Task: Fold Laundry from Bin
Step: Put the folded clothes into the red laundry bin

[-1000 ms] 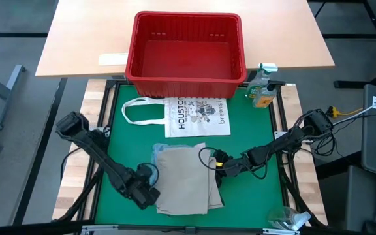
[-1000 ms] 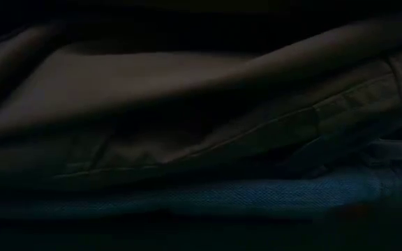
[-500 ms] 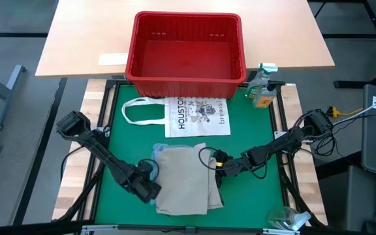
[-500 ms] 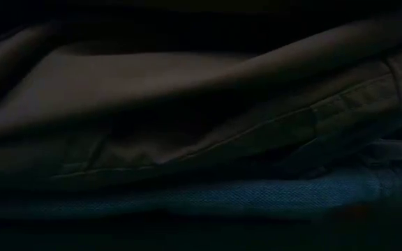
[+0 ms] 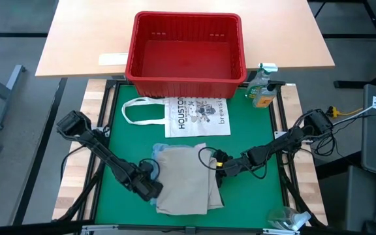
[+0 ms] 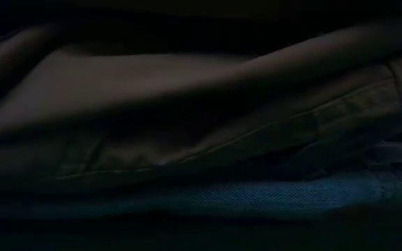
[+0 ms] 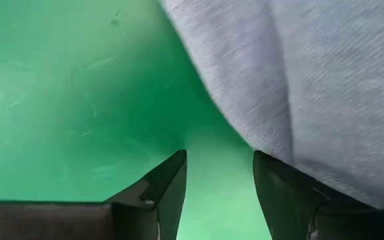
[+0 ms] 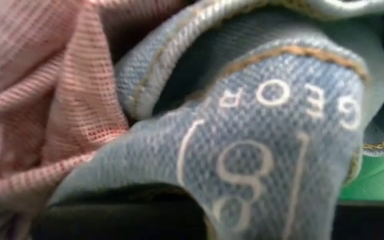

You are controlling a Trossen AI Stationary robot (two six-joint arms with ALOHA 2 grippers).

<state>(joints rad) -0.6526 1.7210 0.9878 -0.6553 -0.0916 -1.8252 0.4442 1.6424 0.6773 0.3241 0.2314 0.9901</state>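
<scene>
Khaki-grey laundry (image 5: 183,179) unmoved | left gripper (image 5: 153,190) newly parted, empty | right gripper (image 5: 225,167) closed

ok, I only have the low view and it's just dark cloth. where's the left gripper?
Observer: The left gripper is at the left edge of the khaki-grey garment, jaws open, with green mat showing between its fingers.
Operator: And the bin?
Observer: The red bin at the far end has nothing in it.
Operator: Right side?
Observer: The right gripper sits at the pile's right edge; its camera is pressed up against light blue cloth printed "GEOR" and pale pink cloth.
</scene>
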